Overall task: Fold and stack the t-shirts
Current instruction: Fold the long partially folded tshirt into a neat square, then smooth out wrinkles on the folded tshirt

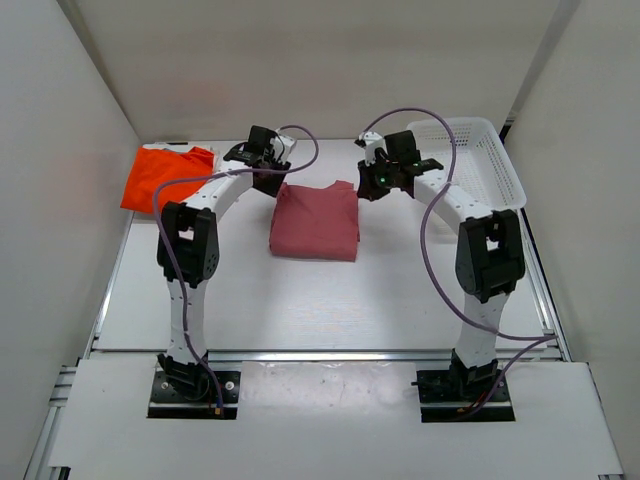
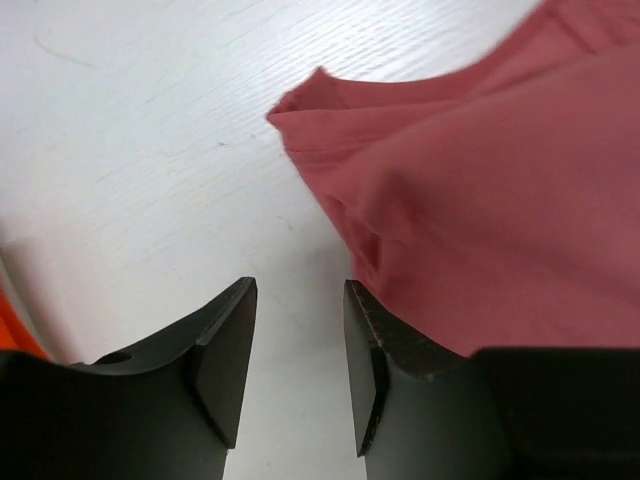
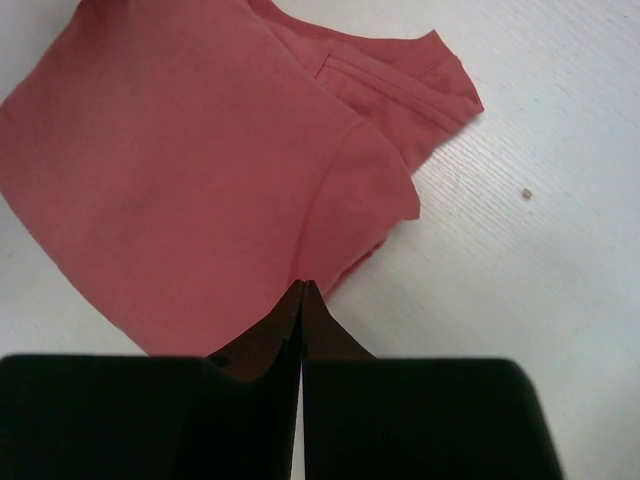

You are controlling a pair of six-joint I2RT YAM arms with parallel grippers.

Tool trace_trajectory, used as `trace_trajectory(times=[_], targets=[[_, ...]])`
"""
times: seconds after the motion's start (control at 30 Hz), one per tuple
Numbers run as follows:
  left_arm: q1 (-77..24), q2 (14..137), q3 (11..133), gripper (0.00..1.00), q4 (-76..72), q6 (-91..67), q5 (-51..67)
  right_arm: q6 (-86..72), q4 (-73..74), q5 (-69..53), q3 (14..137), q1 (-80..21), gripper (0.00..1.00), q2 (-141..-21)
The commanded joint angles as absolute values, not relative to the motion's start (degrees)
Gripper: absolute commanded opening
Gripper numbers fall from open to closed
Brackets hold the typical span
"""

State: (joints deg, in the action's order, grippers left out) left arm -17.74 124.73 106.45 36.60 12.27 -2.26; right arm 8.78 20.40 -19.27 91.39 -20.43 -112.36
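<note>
Pinkish-red t-shirt (image 1: 316, 222): folded flat; reference item.
Orange t-shirt (image 1: 165, 177): folded, well apart to its far left.
Left gripper (image 2: 298, 330): narrowly parted, empty, just beside its corner.
Right gripper (image 3: 302, 290): fingers pressed together over its edge, seemingly pinching nothing.
Risk: a left-side pinch misses the cloth, and a one-sided lift spills the folds.

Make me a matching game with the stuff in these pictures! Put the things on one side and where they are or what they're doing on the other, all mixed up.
Things:
1. red t-shirt
2. orange t-shirt
3. white basket
4. left gripper

Places or states:
A. back left corner of the table
B. open, beside the red t-shirt
C. back right corner
D. folded, in the middle

Pairs: 1-D, 2-A, 3-C, 4-B
</note>
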Motion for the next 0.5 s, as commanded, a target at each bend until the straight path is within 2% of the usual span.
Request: trace_trajectory(times=[0.0,0.23,0.37,0.47], targets=[[-21.0,113.74,102.41,0.5,30.42,15.29,-0.36,6.6,19.51,-22.23,94.82,-19.69,0.0,-116.18],[-21.01,119.25,104.84,0.31,31.55,13.72,4.3,5.98,19.25,-22.76,98.0,-19.69,0.0,-122.07],[-18.9,123.48,107.84,0.3,32.78,11.69,2.21,4.66,18.81,-20.32,101.68,-19.42,0.01,-126.2],[-17.67,124.54,107.31,0.37,31.2,11.43,0.36,5.27,18.11,-18.81,104.23,-18.9,0.0,-128.4]])
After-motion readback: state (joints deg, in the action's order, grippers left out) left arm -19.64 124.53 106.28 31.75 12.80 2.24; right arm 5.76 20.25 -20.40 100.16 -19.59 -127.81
